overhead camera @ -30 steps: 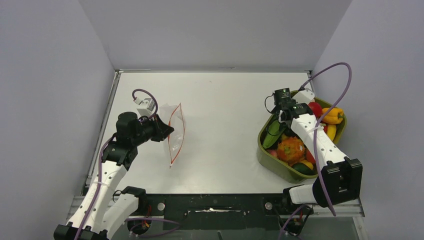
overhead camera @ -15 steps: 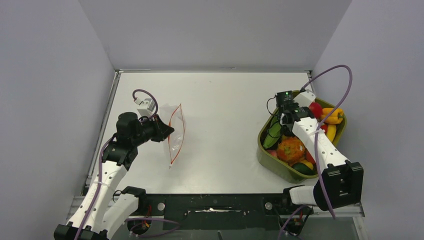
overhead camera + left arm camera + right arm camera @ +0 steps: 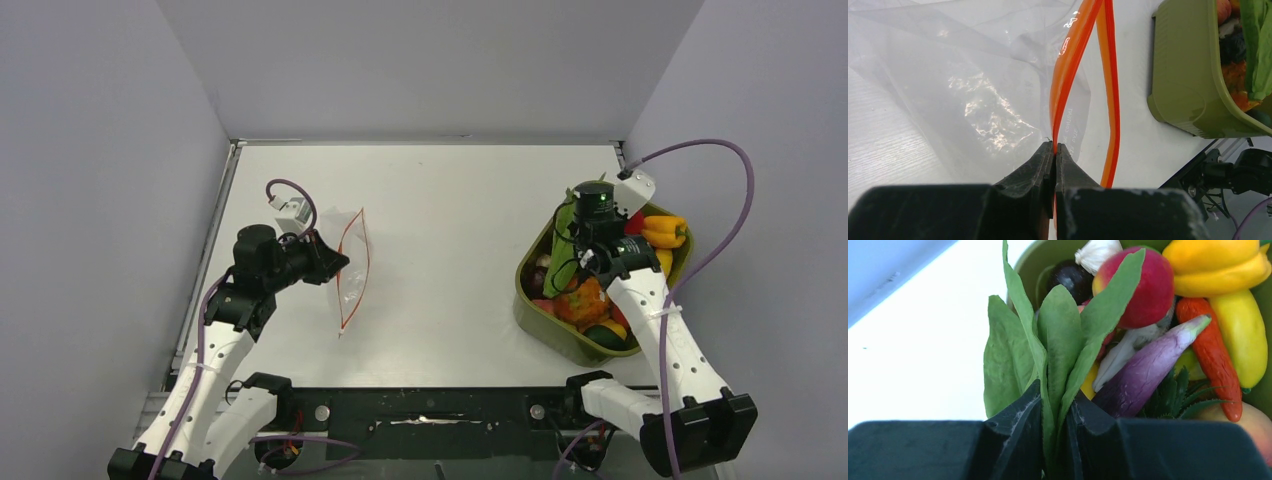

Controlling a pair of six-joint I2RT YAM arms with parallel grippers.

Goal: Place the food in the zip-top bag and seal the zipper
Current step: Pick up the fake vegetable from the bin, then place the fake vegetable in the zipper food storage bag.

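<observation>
Two grips are seen: the zipper of the zip-top bag on the tabletop's left is pinched by the left gripper's jaws, and green leafy food is clamped by the right gripper's jaws over the tub.

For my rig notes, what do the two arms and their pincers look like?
The left arm and right arm have white links, black joints and a thin purple cable each. The left pincer and right pincer are black, with tapered tips.

Clear zip-top bag open, orange zipper unsealed, leafy green food aloft
</observation>
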